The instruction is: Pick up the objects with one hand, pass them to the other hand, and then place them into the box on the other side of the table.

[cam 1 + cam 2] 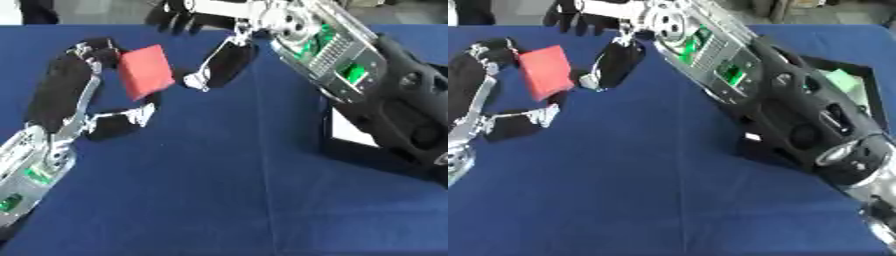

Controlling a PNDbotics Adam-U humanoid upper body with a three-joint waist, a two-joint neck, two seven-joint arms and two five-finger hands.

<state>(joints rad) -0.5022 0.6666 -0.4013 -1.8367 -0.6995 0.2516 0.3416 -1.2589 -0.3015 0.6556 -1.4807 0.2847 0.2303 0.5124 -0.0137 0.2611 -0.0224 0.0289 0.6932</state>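
A red block (145, 72) hangs above the blue table at the upper left. My left hand (61, 95) reaches in from the lower left and is shut on it, fingers curled over its upper left corner and the thumb (122, 121) under its lower edge. My right hand (223, 60) comes in from the upper right. Its thumb tip sits just beside the block's right edge; whether it touches is unclear. Its fingers (179, 20) are spread out above, away from the block. A black box (870, 80) stands at the right, mostly hidden under my right forearm.
The blue cloth (227, 190) covers the whole table. Inside the box lie a pale green thing (842, 80) and a white patch (352, 132). My right forearm (789, 95) crosses over the box's near side.
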